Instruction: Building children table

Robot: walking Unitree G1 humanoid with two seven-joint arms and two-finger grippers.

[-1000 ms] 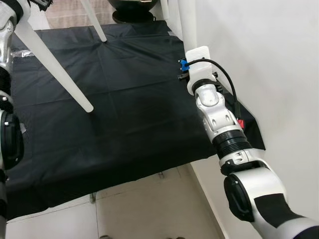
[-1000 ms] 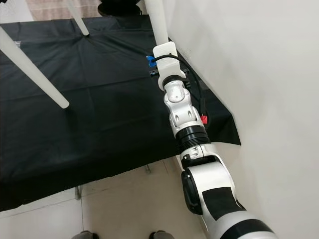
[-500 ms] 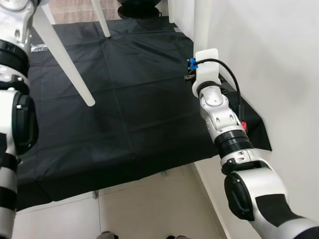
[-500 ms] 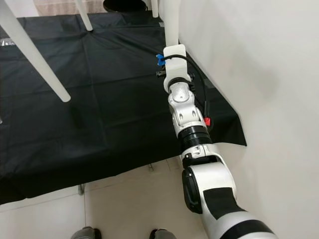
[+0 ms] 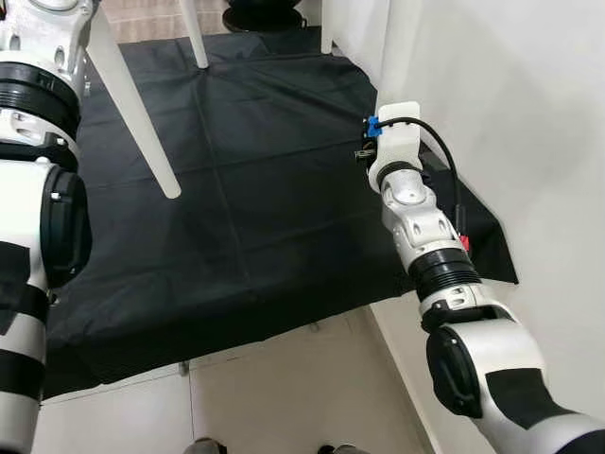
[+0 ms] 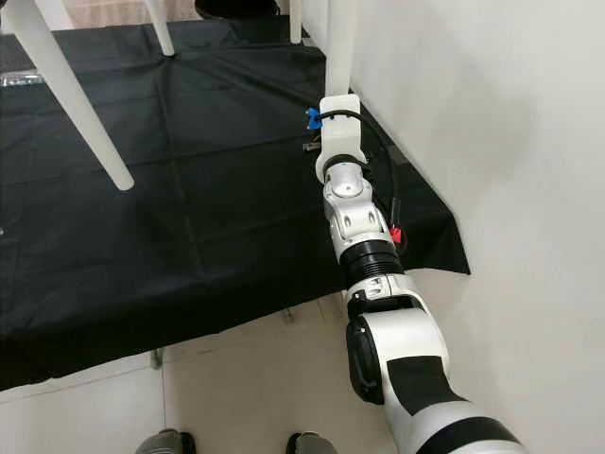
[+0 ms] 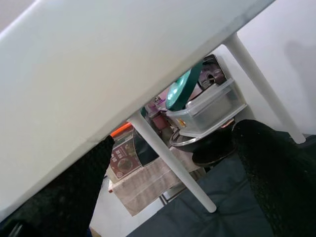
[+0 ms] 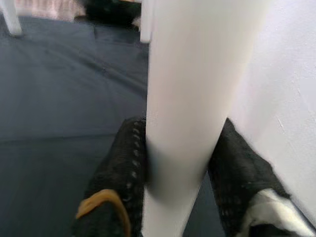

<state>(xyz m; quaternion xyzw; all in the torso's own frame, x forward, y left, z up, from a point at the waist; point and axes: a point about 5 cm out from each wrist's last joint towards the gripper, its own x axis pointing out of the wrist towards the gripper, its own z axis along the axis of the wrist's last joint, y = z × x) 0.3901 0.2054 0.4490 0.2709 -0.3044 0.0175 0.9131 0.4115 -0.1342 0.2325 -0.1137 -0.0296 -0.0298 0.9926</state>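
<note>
- Right gripper: jaws clamped on a white table leg, one black finger on each side of it, pads touching the leg.
- That leg stands roughly upright, just beside the white wall, above the black cloth.
- Left gripper: jaws apart, black fingers spread wide; the white tabletop lies across the gap. Cannot tell if the pads actually touch it.
- Left arm sits high, on the side of the cloth away from the wall, next to another leg slanting down towards the cloth.
- Two more legs show at the far edge of the cloth from the wall-side leg. All four legs look mounted.
- Beyond the far leg in the left wrist view: a clear plastic bin and a green round object, well apart from the table.
- Tiled floor borders the near edge of the cloth.
- Step, my read: assembly is basically done, and this is the handling stage, with the table gripped by one leg and tilted off the cloth.
- Next move likely needs:
  - left jaws closing on the tabletop edge for a second hold
  - rotating the table so all four legs land on the cloth
  - keeping the gripped leg off the wall during the swing.
- Risk: a single-leg grip carries most of the load, so the leg could slip between the pads.
</note>
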